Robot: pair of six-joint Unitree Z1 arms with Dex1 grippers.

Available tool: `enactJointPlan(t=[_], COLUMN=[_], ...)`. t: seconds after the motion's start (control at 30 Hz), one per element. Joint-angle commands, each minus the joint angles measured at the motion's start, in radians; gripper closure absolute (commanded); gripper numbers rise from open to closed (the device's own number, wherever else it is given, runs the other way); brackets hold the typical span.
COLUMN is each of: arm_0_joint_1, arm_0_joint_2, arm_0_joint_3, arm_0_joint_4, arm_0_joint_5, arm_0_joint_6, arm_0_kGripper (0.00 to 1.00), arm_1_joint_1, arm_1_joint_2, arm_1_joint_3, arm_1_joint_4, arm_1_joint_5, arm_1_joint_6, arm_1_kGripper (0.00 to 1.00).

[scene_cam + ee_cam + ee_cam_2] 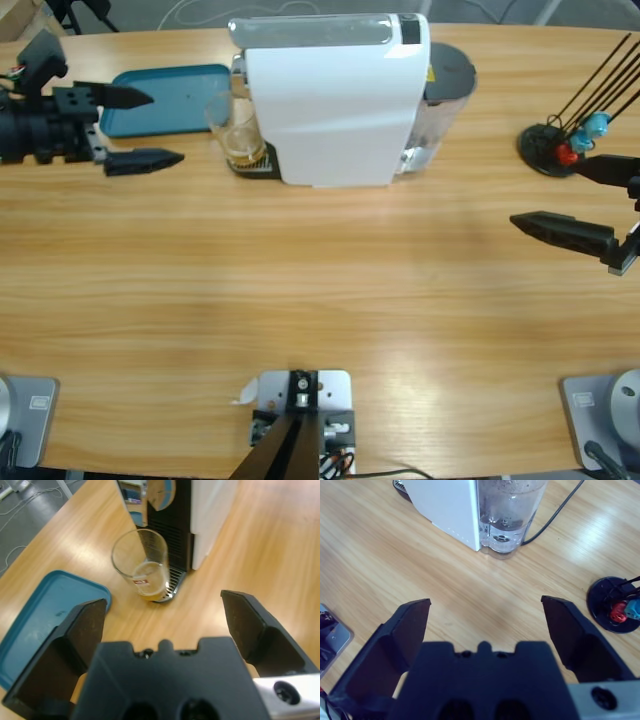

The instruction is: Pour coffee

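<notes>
The white coffee machine [335, 100] stands ahead of both arms. The left gripper [140, 127], jaws spread and empty, faces the glass [142, 565] holding the coffee [150, 587] under the spout. The right gripper [575, 200] gapes empty too.

left gripper [140, 127]: black tapered jaws, blocky black body | right gripper [585, 200]: black pointed jaws, silver screw plate
</notes>
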Motion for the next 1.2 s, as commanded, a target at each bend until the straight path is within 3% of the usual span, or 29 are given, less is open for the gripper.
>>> enactJointPlan(t=[0.03,0.37,1.2], arm_0_joint_1=[0.007,-0.003,-0.020], arm_0_joint_2=[0.162,0.239,0.361], arm_0_joint_3=[-0.001,-0.002,-0.052], arm_0_joint_4=[-0.126,-0.264,-0.329], arm_0_joint_5=[-0.035,-0.091,-0.117], arm_0_joint_6=[0.008,0.003,-0.019], arm_0_kGripper=[0.000,0.000,0.000], arm_1_joint_1=[0.010,0.010,0.011], arm_1_joint_2=[0.049,0.068,0.100], arm_1_joint_3=[0.026,0.019,0.009], arm_1_joint_4=[-0.009,0.005,0.014], arm_1_joint_5=[0.005,0.015,0.032], arm_1_joint_6=[0.001,0.001,0.001], arm_1_kGripper=[0.013,0.013,0.018])
